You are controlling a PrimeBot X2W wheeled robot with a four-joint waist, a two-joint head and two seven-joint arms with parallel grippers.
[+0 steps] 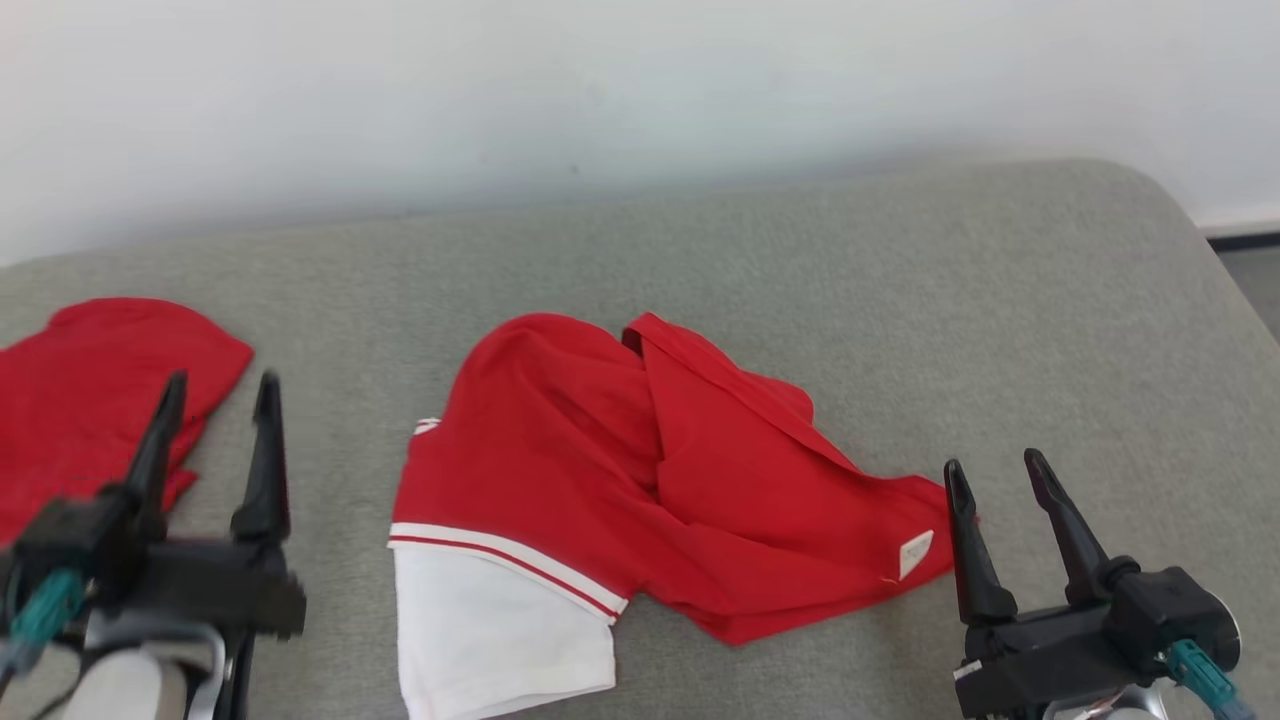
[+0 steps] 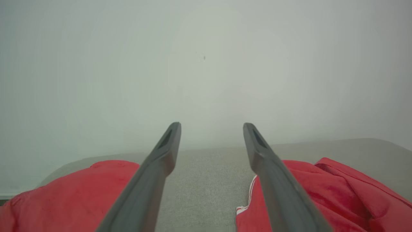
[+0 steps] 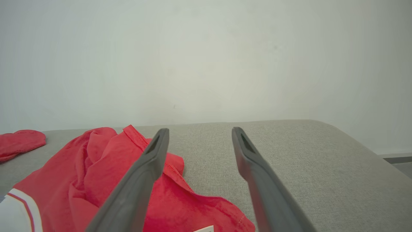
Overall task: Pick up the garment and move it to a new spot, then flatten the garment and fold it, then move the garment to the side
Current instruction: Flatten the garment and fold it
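1. Garment (image 1: 640, 470): red with a white sleeve, crumpled mid grey cushion (image 1: 900, 270), not flattened yet.
2. Your left gripper (image 1: 223, 380): fingers apart, empty, beside second red cloth (image 1: 90, 390).
3. Your right gripper (image 1: 992, 460): fingers apart, empty, just off the garment's right hem, likely staged to pinch it.

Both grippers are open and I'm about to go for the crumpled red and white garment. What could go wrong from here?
1. The left gripper hangs by a second red cloth; closing there could grab the wrong piece.
2. The garment lies bunched, layers folded over each other; a pinch may catch several layers and keep it from spreading flat.
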